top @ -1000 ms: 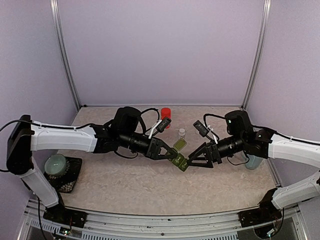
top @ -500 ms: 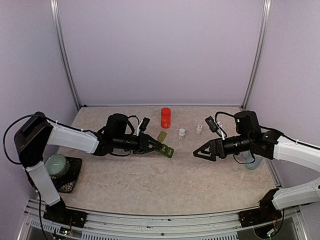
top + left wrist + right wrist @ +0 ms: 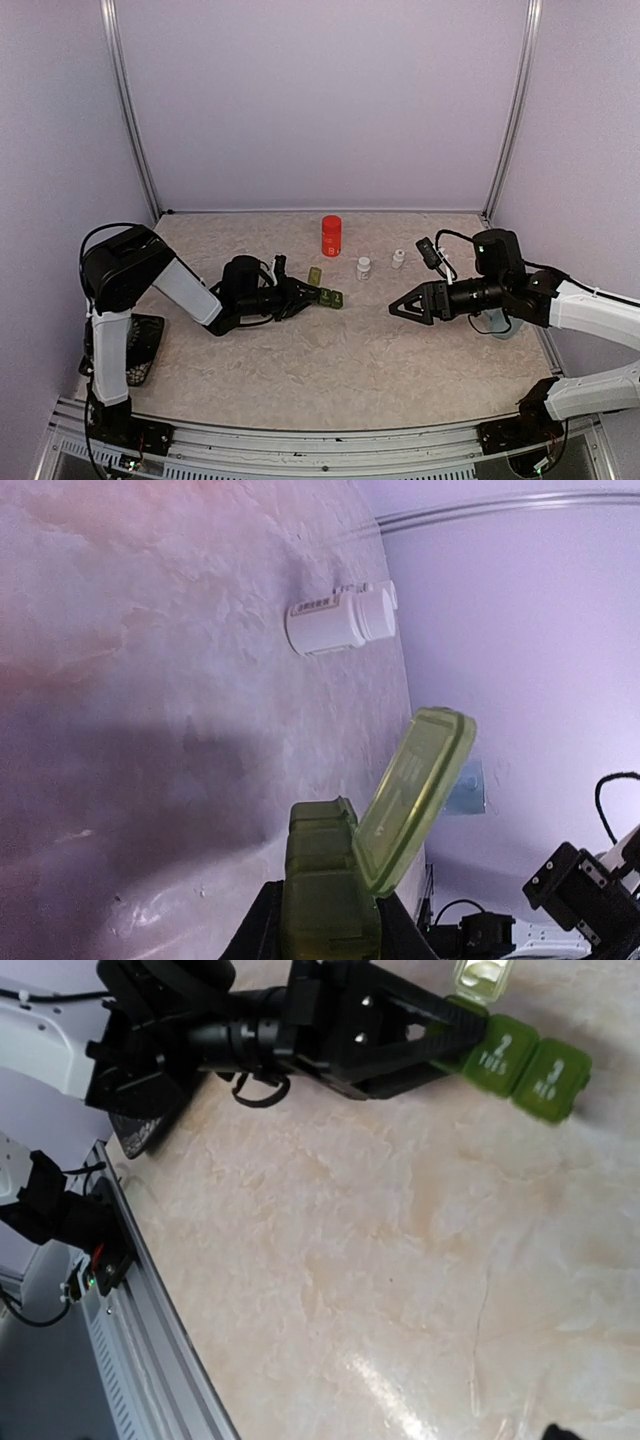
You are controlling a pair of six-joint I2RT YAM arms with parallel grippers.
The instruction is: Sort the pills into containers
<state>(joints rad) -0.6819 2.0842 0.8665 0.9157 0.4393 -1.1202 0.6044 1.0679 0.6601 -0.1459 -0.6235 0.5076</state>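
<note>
Left gripper (image 3: pixel 308 297) is pinched tight on one end of the green containers (image 3: pixel 332 297), and the strip sticks straight out past its fingertips, low over the worktop (image 3: pixel 330 370). The lid (image 3: pixel 415 790) nearest the fingers stands flipped open, while the two farther lids are down. Right gripper (image 3: pixel 398 306) hangs spread wide and empty, well apart, facing the strip's free end. A small white bottle (image 3: pixel 363 267) stands ahead of the left gripper.
</note>
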